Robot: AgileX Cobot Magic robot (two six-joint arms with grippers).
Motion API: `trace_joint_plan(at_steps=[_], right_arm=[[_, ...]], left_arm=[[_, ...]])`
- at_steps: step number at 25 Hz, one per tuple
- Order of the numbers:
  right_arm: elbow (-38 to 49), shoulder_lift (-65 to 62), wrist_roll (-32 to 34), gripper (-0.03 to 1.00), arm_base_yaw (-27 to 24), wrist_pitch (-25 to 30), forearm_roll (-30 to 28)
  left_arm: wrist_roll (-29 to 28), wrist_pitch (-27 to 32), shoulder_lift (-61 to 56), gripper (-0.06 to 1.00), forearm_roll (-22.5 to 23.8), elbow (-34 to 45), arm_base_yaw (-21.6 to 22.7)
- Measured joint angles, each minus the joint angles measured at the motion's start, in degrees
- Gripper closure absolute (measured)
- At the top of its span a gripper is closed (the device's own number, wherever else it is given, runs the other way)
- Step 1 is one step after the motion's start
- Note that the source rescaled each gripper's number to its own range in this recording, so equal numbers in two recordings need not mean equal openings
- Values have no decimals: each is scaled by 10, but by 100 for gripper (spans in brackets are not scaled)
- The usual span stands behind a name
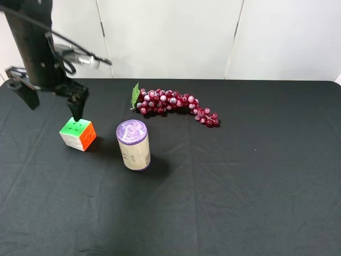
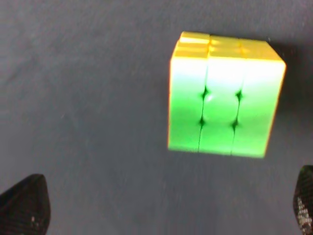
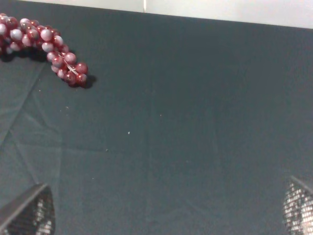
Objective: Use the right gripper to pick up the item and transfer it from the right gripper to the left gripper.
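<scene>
The item, a small puzzle cube (image 1: pixel 78 133) with green top and orange and white sides, sits on the black table at the left. It shows in the left wrist view (image 2: pixel 222 103), green face up. My left gripper (image 1: pixel 53 104) hangs just behind and above the cube, open and empty; only its fingertips (image 2: pixel 24 208) show at the edges of the wrist view. My right gripper (image 3: pixel 164 215) is open and empty over bare cloth. It is out of sight in the exterior view.
A purple-lidded can (image 1: pixel 133 144) stands just right of the cube. A bunch of red grapes (image 1: pixel 173 102) lies behind the can, and its end shows in the right wrist view (image 3: pixel 58 54). The black tablecloth (image 1: pixel 256 176) covers the table; a white wall stands behind it.
</scene>
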Motion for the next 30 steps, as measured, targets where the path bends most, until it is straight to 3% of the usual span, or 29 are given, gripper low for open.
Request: trace_joint_plan(at_steps=[3,9,20,30], right_arm=[[0,0,0,-3,0,0,0],[0,0,0,-3,0,0,0],[0,0,0,-3,0,0,0],[0,0,0,-3,0,0,0]], left_arm=[[0,52,-23,-5,0,-43,0],[0,53,-135,-5,-1,-67,0],[-4,56,-327,-5,-65,-61,0],[-9,56,-514,-5,-70,120,0]])
